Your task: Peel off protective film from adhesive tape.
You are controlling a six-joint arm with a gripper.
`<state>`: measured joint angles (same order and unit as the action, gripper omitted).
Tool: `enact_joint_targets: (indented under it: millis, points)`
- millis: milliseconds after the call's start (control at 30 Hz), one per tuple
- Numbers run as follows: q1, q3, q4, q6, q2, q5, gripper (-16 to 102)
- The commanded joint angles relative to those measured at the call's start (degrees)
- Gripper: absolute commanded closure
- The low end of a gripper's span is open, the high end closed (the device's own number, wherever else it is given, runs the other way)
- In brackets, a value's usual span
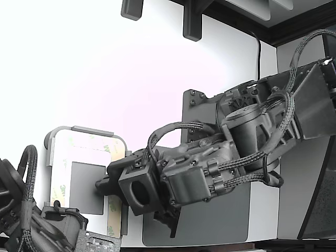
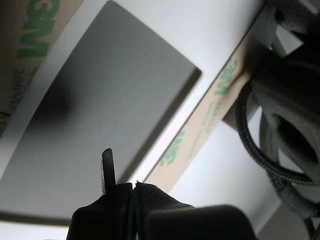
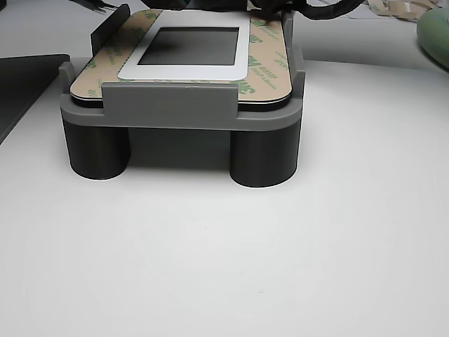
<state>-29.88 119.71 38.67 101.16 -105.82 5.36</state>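
Observation:
A white panel (image 1: 79,155) lies in a grey holder (image 3: 168,105). A grey square patch (image 2: 110,95) sits in the panel's middle. Protective film strips (image 2: 212,112) with green "3M" logos frame the panel; they also show in the exterior view (image 1: 112,212) and the other view (image 3: 261,60). The adhesive tape is hidden under them. My gripper (image 1: 103,185) reaches in from the exterior view's right, over the patch's edge next to one film strip. In the wrist view the fingertips (image 2: 134,186) are pressed together, with nothing visible between them.
A large dark grey mat (image 1: 210,220) lies under my arm. A second arm (image 1: 31,220) with cables sits at the exterior view's lower left. The holder stands on dark cylinder legs (image 3: 263,158). Loose pale strips (image 3: 393,8) lie on the table behind the holder.

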Motion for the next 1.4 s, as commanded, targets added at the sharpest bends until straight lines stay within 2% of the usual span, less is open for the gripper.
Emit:
enact_joint_targets:
  millis: [0, 433, 767, 1367]
  points:
    - [-0.4, -2.6, 0.1, 0.6, 0.3, 0.8, 97]
    - [-3.6, 1.1, -8.0, 3.9, 0.5, -1.7, 97]
    - [-5.3, 1.1, -10.5, 4.0, 2.7, -1.8, 97]
    - [-8.8, -4.5, -8.3, 1.3, 8.7, 1.5, 97]
